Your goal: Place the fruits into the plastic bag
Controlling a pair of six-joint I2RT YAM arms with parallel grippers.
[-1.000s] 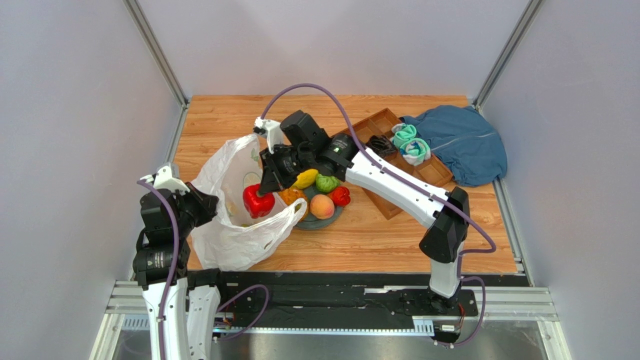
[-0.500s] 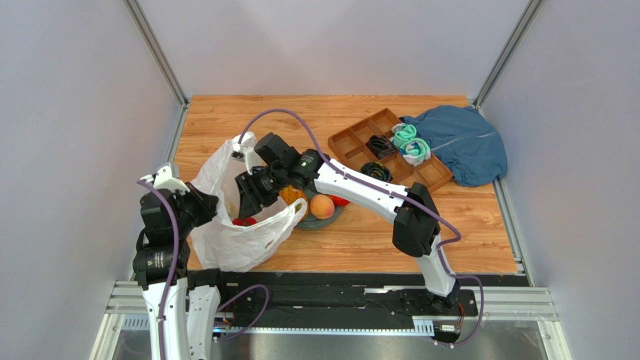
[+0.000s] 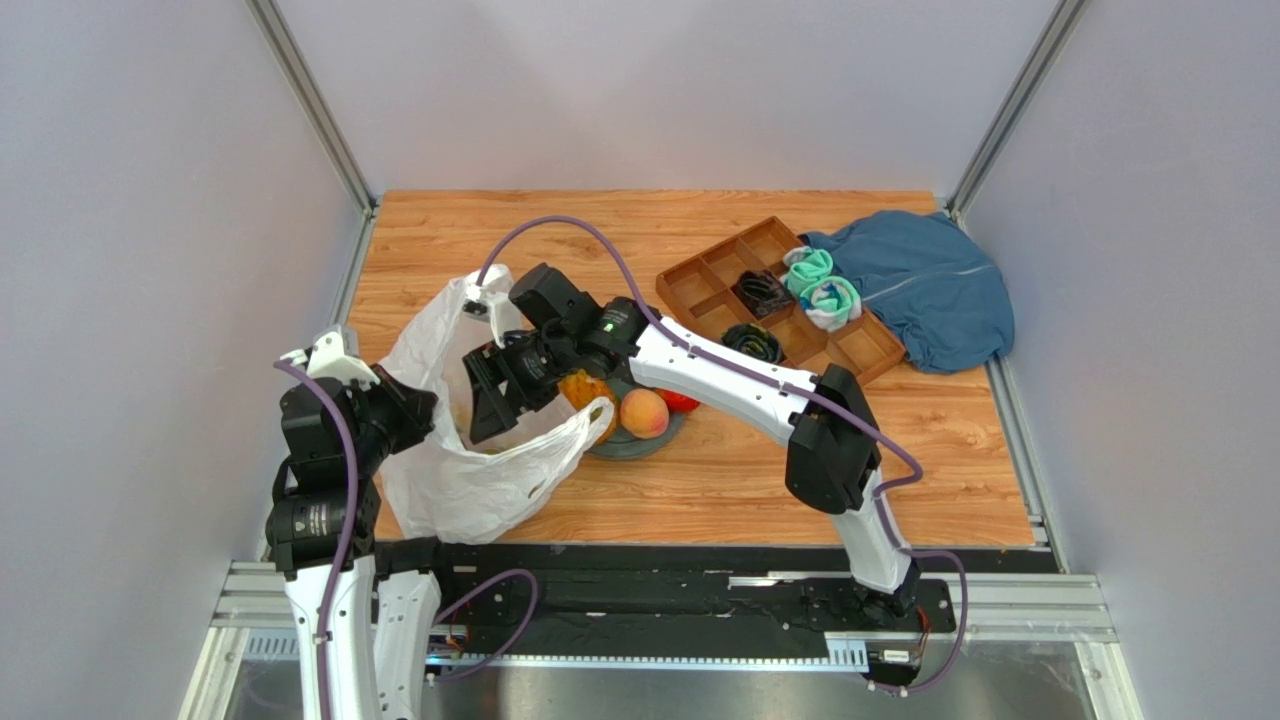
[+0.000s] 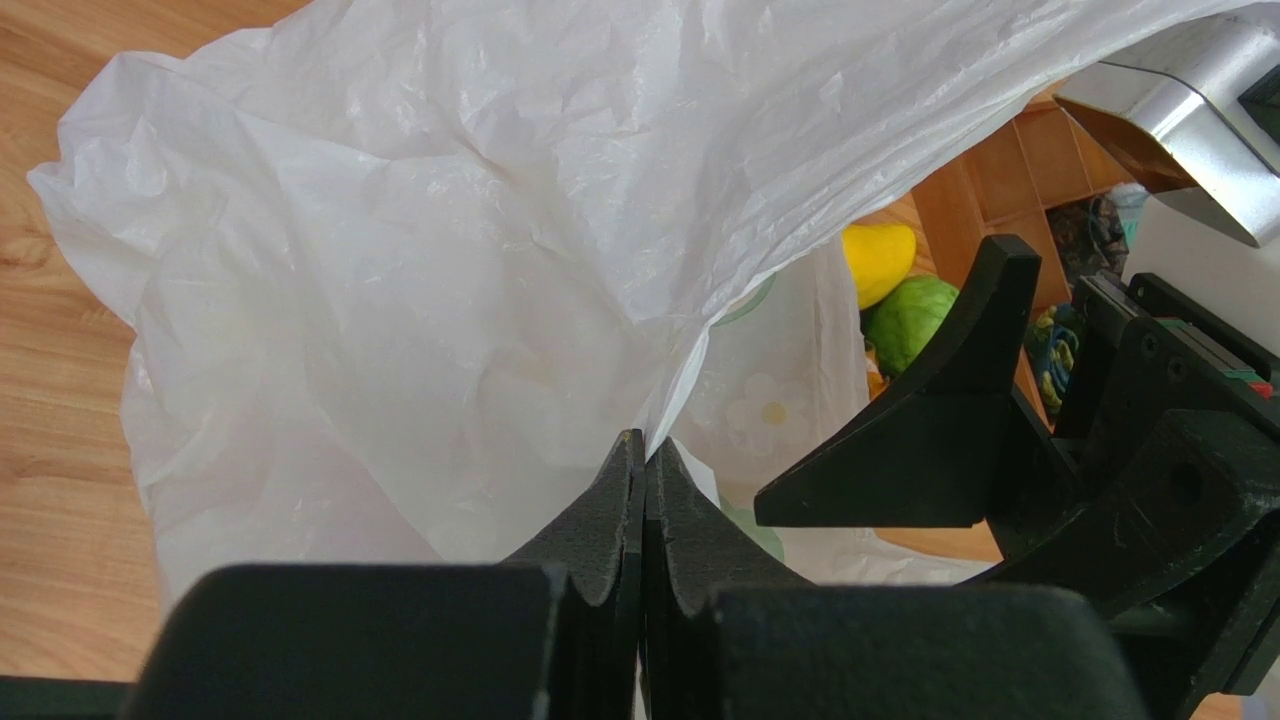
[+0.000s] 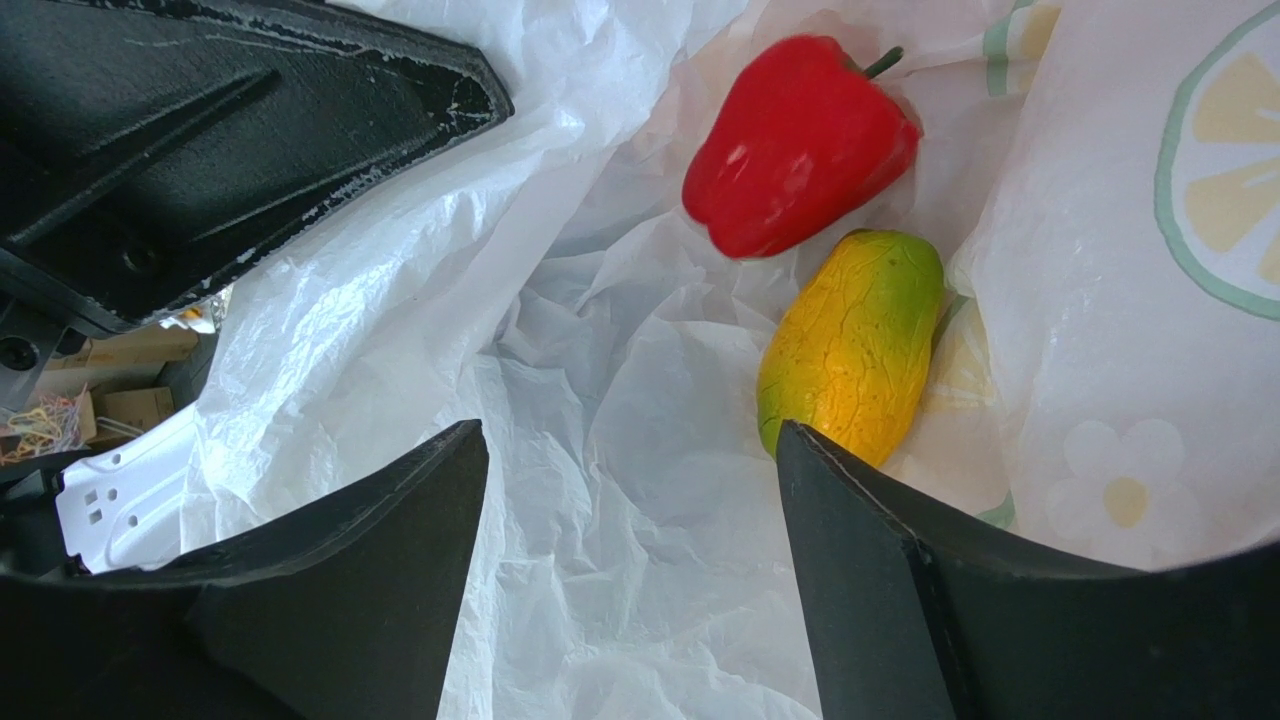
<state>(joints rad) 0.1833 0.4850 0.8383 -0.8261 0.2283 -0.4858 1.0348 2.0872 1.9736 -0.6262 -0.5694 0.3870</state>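
The task looks partly done. The plastic bag [image 3: 478,483] lies on the near left of the table with its mouth facing the fruit plate [image 3: 661,437]. The left gripper [image 4: 643,477] has its fingers pressed together on a fold of the bag's rim, which holds the opening up. The right gripper [image 5: 631,450] hangs over that opening with its fingers spread wide and nothing between them. Its wrist view looks straight down into the bag, where two fruits already lie on the crumpled white plastic. These are a red pepper [image 5: 796,143] and, just beside it, a yellow-green mango [image 5: 852,348]. The rest are outside the bag, on or beside the plate just past its mouth. From above, a peach [image 3: 643,413], an orange fruit [image 3: 583,390] and a small red fruit [image 3: 681,401] show around the right arm. The left wrist view catches a banana [image 4: 875,258] and a green round fruit [image 4: 909,318] through the gap under the lifted rim. So about five pieces seem left to carry over, and the empty right gripper must go back to the plate for the next one.
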